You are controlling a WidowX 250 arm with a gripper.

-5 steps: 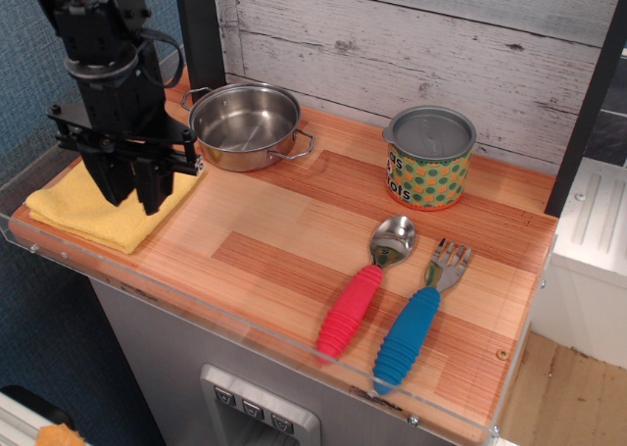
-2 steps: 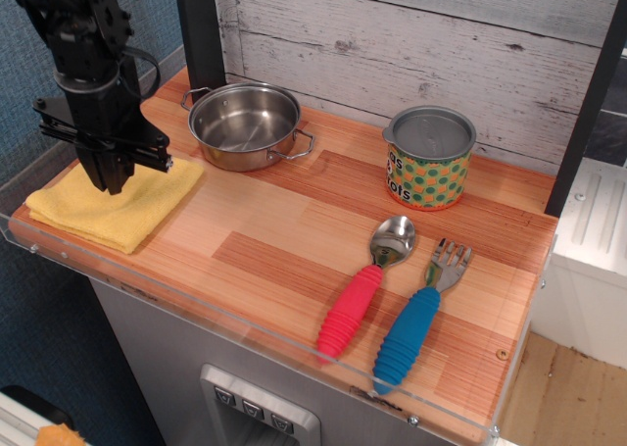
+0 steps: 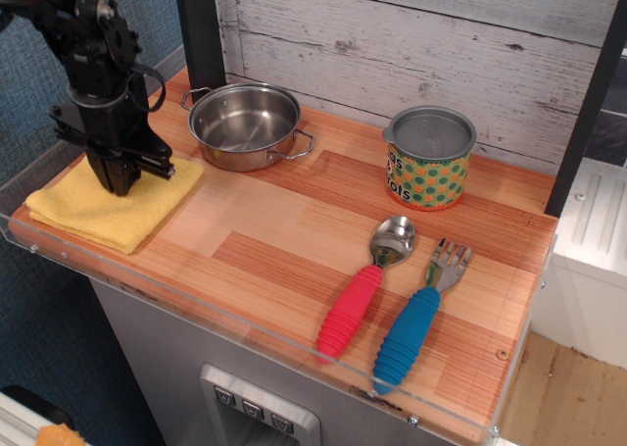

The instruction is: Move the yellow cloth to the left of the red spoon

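The yellow cloth (image 3: 103, 209) lies folded flat at the table's front left corner. The red spoon (image 3: 364, 287) lies at the front right, with its metal bowl pointing to the back and its ribbed red handle toward the front edge. My black gripper (image 3: 118, 179) points down at a slight tilt over the cloth's back middle, with its fingertips at or on the fabric. The fingers are seen edge-on as one dark block, so no gap between them shows. The cloth is not lifted. The spoon is far to the gripper's right.
A steel pan (image 3: 245, 124) stands just behind and right of the cloth. A patterned tin can (image 3: 428, 159) stands at the back right. A blue-handled fork (image 3: 419, 317) lies right of the spoon. A clear plastic rim (image 3: 225, 326) borders the table's front edge.
The gripper has moved left from the cloth's right edge to over the cloth, turned about its wrist and come down to the fabric. The cloth has not moved.
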